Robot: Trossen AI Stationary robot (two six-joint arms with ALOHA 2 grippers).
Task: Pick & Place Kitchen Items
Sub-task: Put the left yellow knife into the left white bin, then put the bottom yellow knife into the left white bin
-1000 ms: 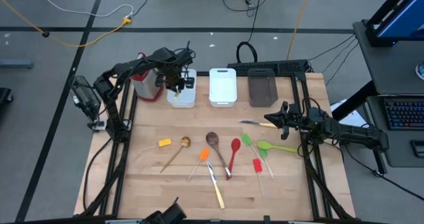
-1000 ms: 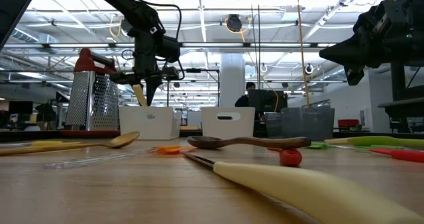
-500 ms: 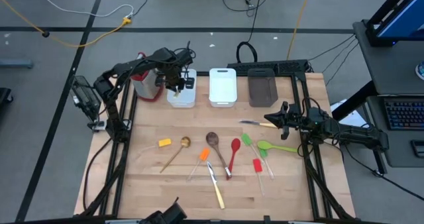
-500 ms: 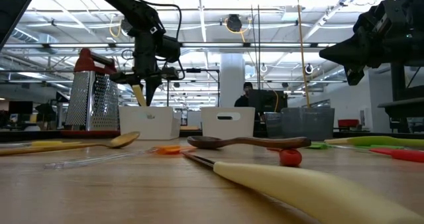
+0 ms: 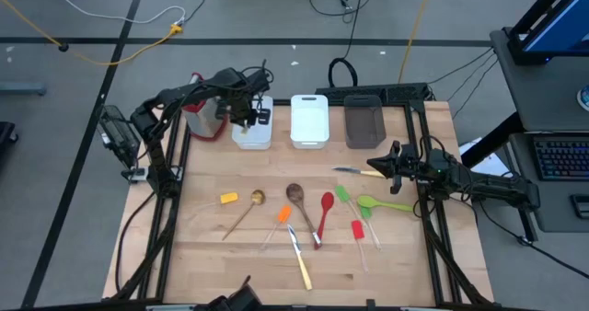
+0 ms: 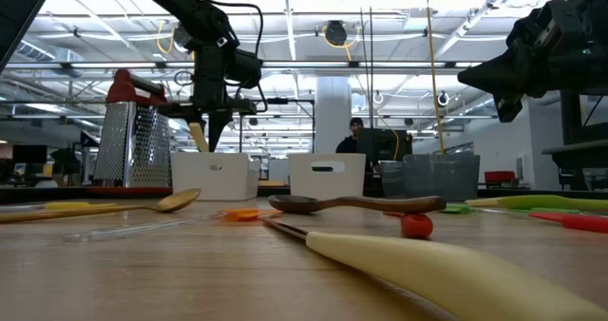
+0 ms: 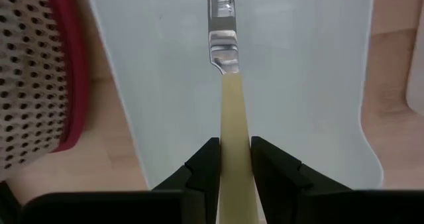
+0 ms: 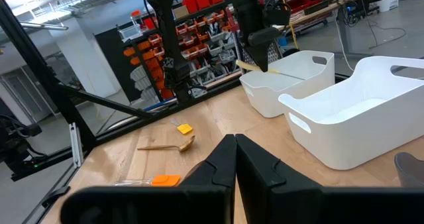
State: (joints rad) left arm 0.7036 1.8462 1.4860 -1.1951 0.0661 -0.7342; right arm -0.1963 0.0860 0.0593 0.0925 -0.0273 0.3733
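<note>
From above, your left gripper [image 5: 247, 114] hangs over the leftmost white bin [image 5: 251, 138]; your right gripper [image 5: 379, 165] waits by a knife [image 5: 357, 171]. In the low view, a pale-handled knife [image 6: 199, 136] dips into that bin. Your left wrist view shows fingers [image 7: 207, 161] clamped on its handle. Your right wrist view shows fingers [image 8: 222, 161] pressed together, holding nothing.

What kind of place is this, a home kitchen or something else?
Probably a robotics lab or workshop, not a kitchen: shelves of red parts bins, cables on the grey floor, and a computer keyboard beside the wooden table.
</note>
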